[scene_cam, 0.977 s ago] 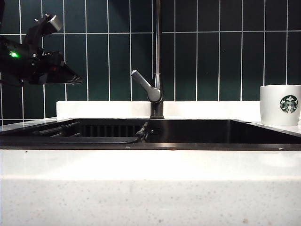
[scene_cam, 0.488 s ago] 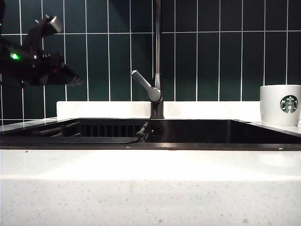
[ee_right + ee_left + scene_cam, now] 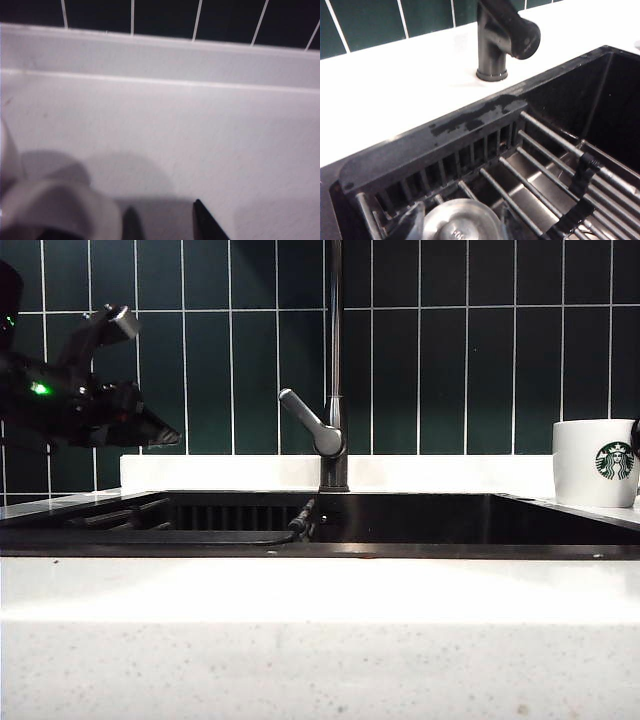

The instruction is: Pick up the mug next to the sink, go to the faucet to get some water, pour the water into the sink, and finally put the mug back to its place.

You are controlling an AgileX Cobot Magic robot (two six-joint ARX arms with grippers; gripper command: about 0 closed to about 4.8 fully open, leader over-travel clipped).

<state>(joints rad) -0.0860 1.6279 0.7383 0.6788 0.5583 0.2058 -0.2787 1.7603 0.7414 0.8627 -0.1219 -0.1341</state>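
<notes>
The white mug (image 3: 596,463) with the green logo stands on the counter to the right of the black sink (image 3: 420,516). In the right wrist view its blurred handle lies just beside my open right gripper (image 3: 167,221), outside the two dark fingertips (image 3: 204,220). Only a dark sliver of the right gripper (image 3: 636,436) shows at the exterior view's edge, by the mug. The faucet (image 3: 335,360) rises behind the sink, its grey lever (image 3: 308,422) angled left. My left gripper (image 3: 160,435) hovers open above the sink's left end, empty.
A wire rack (image 3: 540,165) and a round metal drain cap (image 3: 462,222) lie in the sink below the left gripper (image 3: 462,226). Black plastic strips cross the rack. White stone counter (image 3: 200,130) meets dark green tiles (image 3: 480,360) behind.
The left arm has shifted a little right and down over the sink. The right gripper's dark edge has come into the exterior view beside the mug.
</notes>
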